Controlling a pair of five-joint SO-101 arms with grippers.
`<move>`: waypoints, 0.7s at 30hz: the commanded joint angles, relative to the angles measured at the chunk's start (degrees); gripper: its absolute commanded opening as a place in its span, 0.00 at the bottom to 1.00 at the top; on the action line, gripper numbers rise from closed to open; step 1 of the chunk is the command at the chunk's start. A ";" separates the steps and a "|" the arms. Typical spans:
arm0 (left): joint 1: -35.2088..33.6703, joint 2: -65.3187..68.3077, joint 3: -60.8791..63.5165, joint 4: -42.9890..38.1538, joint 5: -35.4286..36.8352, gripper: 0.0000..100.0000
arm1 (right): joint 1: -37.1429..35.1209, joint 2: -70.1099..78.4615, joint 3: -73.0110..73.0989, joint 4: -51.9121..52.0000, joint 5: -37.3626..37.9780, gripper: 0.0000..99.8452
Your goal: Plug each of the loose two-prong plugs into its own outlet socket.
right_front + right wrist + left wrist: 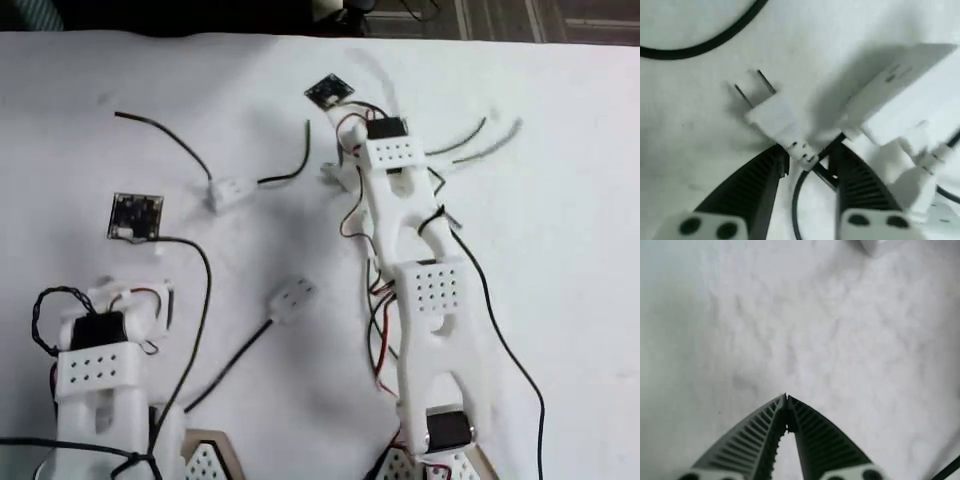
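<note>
Right gripper (810, 159) at far centre of table (560, 200), jaws partway apart either side of plug (774, 119) cord end. Plug flat, long axis roughly along gripper, prongs (766, 81) pointing away; outlet socket (890, 95) just beside. Left gripper (786, 401) closed, empty, near left.

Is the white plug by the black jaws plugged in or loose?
Loose. The plug lies on the table with both prongs bare, not inside the socket block beside it.

Two arms (95, 370) (430, 320); two black boards (135, 216) (329, 92); two white corded blocks (232, 192) (293, 298) mid-table; one two-prong plug (772, 120); more than one outlet socket (895, 95).
</note>
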 commanded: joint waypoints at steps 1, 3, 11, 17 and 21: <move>-0.13 -1.19 -0.18 -1.14 -0.62 0.03 | -0.48 -2.07 -10.55 11.30 0.53 0.02; -0.13 -1.19 -0.18 -1.14 -0.62 0.03 | -0.66 -3.03 -16.35 18.59 0.53 0.02; -0.13 -1.19 -0.09 -1.14 -0.62 0.03 | 3.30 -8.92 -16.44 20.88 3.87 0.02; -0.13 -1.19 -0.09 -1.14 -0.62 0.03 | 6.20 -22.99 5.89 20.79 10.55 0.02; -0.13 -1.19 -0.09 -1.14 -0.62 0.03 | 7.52 -34.95 22.59 20.62 16.88 0.02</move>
